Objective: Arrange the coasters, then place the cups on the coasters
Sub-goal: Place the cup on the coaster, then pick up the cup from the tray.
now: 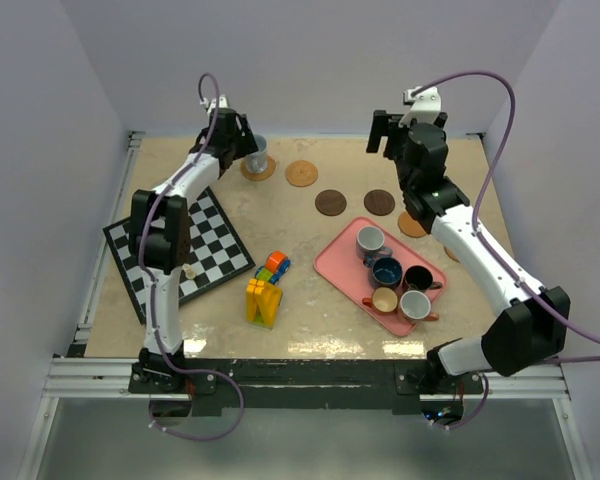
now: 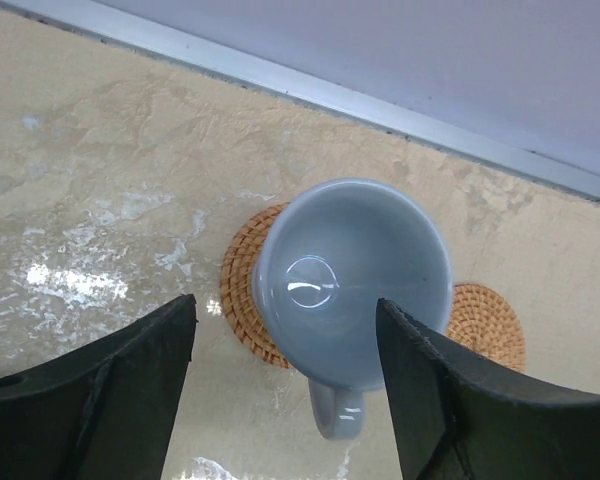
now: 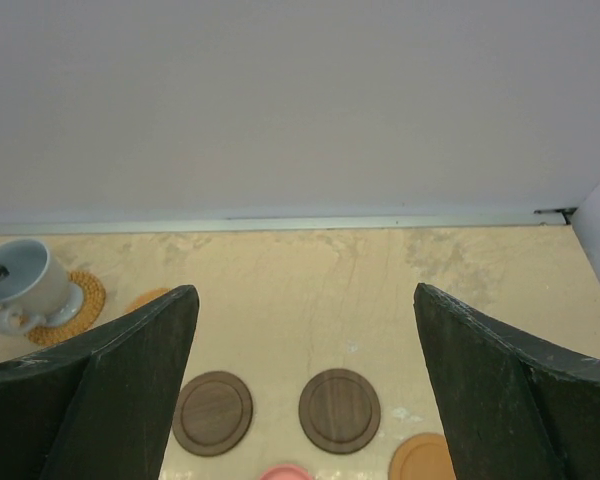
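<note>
I'm seeing the left arm [image 1: 175,195] reaching into the far left corner of the beige stone-look worktop [image 1: 290,225]. Its jaws are standing released, one on each side of the pale blue-white handled cup [image 2: 350,275]. A clear gap is showing on one side, so I'm reading no grip. The cup is sitting upright on a woven orange-tan round coaster [image 2: 238,300], with its handle pointing back toward the wrist camera. A second woven orange-tan coaster [image 2: 492,322] is lying just beside it along the far edge, carrying nothing.

The right arm [image 1: 480,250] is hovering over the far right part of the worktop, jaws spread wide and holding nothing. Below them, a dark brown round coaster [image 3: 212,413] and another dark brown coaster [image 3: 340,410] are lying side by side, not touching. A smooth orange round coaster [image 3: 423,458] is lying nearer the right edge.

The pink rectangular tray [image 1: 332,262] is sitting right of centre, toward the near edge. Five cups are standing in it:
- grey-white cup [image 1: 370,240]
- navy cup [image 1: 387,271]
- black cup [image 1: 420,278]
- tan cup [image 1: 384,300]
- second pale cup [image 1: 414,305]

A black-and-white chequered board [image 1: 195,250] is lying by the left edge. Colourful toy blocks [image 1: 265,290] are sitting between it and the tray.
</note>
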### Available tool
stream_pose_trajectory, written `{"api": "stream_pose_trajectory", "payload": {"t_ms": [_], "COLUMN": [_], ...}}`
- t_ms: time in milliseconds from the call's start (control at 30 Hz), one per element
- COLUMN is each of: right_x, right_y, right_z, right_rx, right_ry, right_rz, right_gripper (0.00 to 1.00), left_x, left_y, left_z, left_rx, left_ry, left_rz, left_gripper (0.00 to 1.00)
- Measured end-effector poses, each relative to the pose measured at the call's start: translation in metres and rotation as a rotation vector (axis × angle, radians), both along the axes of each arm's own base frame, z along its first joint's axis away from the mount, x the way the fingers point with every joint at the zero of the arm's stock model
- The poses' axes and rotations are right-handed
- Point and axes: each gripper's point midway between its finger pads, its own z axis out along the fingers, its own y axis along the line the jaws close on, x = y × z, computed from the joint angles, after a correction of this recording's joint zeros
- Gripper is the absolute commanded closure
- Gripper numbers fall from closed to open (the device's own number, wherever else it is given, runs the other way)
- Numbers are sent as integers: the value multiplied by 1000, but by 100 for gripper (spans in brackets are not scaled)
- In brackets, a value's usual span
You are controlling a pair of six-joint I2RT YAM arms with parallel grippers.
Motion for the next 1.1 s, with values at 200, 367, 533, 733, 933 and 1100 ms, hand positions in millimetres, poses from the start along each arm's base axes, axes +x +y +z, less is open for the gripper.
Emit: {"api": "stream_pose_trajectory", "payload": {"t_ms": [200, 367, 533, 733, 933, 1100], "right_x": [-28, -47, -66, -99, -140, -169], "right_y": [-7, -8, 3, 18, 49, 75], "right_z": [-16, -45, -85, -130, -162, -198], "right_rx": [51, 115, 191, 323, 374, 309], "right_ry": [96, 226, 403, 579, 758, 919], "right_rz": [1, -3, 21, 48, 85, 123], "right_gripper": [7, 15, 22, 31, 37, 43], "left_x": [-17, -31, -40, -44, -55, -64], "left_y": [4, 12, 17, 35, 91, 106], "left_z": [59, 118, 153, 141, 95, 83], "left_rx": [3, 8, 26, 36, 7, 3], "left_ry": [-144, -262, -323, -281, -184, -152], "left_rz": [1, 15, 9, -17, -8, 1], "left_gripper": [20, 18, 16, 15, 16, 16]}}
